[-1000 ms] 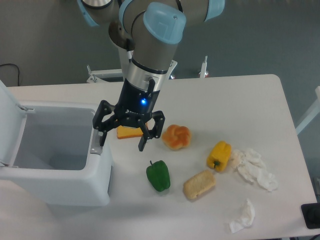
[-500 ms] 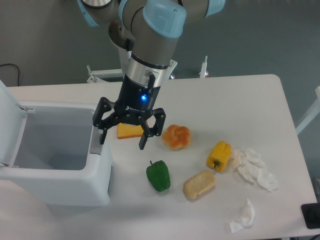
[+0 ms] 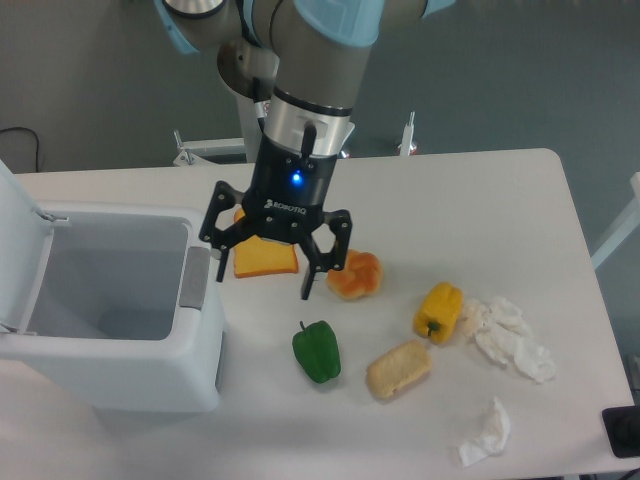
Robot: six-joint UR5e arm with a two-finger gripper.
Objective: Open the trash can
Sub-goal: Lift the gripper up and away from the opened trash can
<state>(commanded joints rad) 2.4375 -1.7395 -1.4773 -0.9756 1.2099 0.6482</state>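
You get even, bright overhead light — soft, short shadows sit under the green pepper (image 3: 317,351) and beside the bin (image 3: 110,310). The white desk (image 3: 470,200) shows no harsh glare. Focus is sharp throughout; a blue lamp glows on the claw (image 3: 266,272).

White table (image 3: 480,190) carries the lot: trash can (image 3: 110,330) at its left edge, orange cheese wedge (image 3: 264,258), bun (image 3: 356,274), green pepper (image 3: 317,351), bread roll (image 3: 399,368), yellow pepper (image 3: 439,310), crumpled tissues (image 3: 510,335), another tissue (image 3: 487,433) near the front.
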